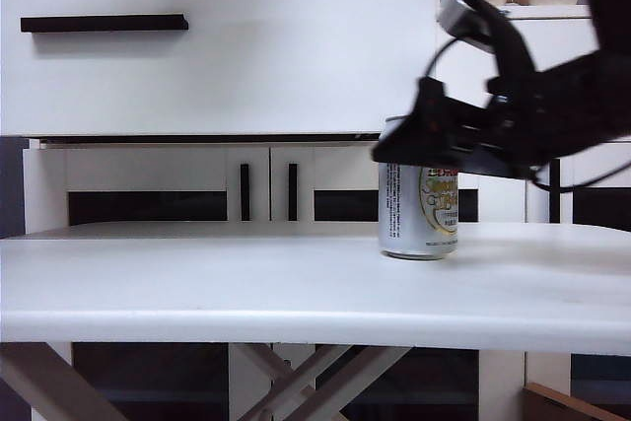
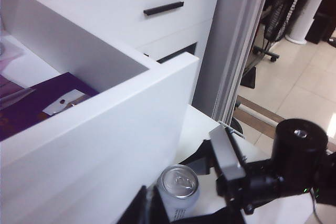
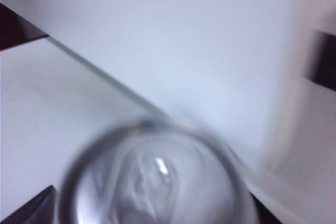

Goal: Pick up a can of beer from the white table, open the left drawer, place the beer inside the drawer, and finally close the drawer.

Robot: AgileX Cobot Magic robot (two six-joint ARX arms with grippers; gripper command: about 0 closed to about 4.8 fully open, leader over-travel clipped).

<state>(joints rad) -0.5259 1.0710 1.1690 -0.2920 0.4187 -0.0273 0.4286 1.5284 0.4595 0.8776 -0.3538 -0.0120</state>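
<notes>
**Insp:** Checking rt gripper first. You've got it around the upper part of the can of beer, which stands upright on the white table, right of centre in the exterior view. Fingers spread wide, nothing held. Can top sits between them; contact can't be confirmed. Rt wrist view is blurred, but the can lid fills the lower part, so you're roughly lined up from the side.

**Op:** And the left side?

**Insp:** Left gripper barely shows at the edge of its wrist view, well above the can; fingers closed, empty as far as I can tell. The left drawer is already pulled out and overhangs the table, its black bar handle facing front. Left wrist view shows the inside: purple item plus a pale card. My read: it's open so the can can go straight in.

**Op:** Status?

**Insp:** Approach to grasp, I'd judge. Can not yet lifted; placing and closing remain.
</notes>
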